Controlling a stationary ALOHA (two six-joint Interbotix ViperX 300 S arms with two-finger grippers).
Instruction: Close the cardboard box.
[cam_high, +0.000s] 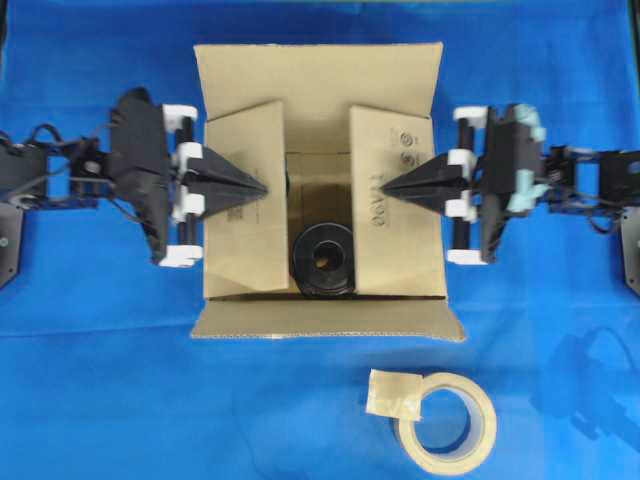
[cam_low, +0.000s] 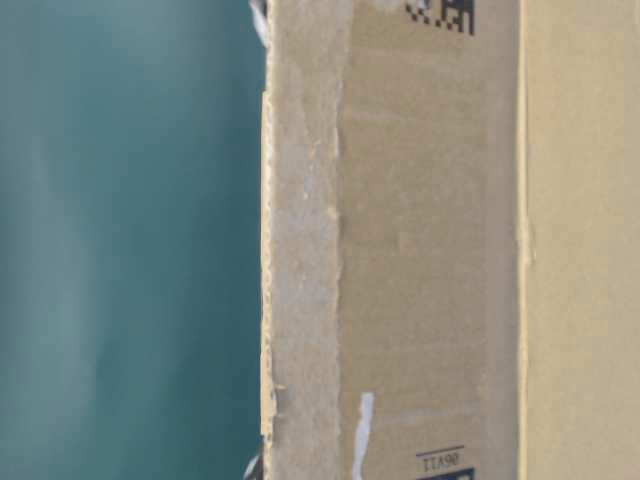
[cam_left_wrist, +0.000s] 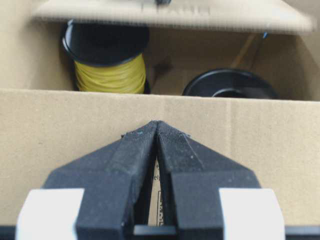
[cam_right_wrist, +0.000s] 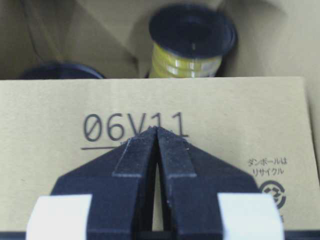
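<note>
Fingers of both arms pressed closed on cardboard box flaps; wrist views reveal yellow spool.

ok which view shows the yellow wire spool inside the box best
The left wrist view: the yellow spool stands upright, with its lower part hidden by the near flap. The right wrist view also shows it, blurrier, its lower part behind a flap. Overhead the flaps cover it; the table-level view shows only the cardboard box wall.

Plain brown corrugated cardboard box with black print, on a solid blue cloth; beige tape roll.
</note>
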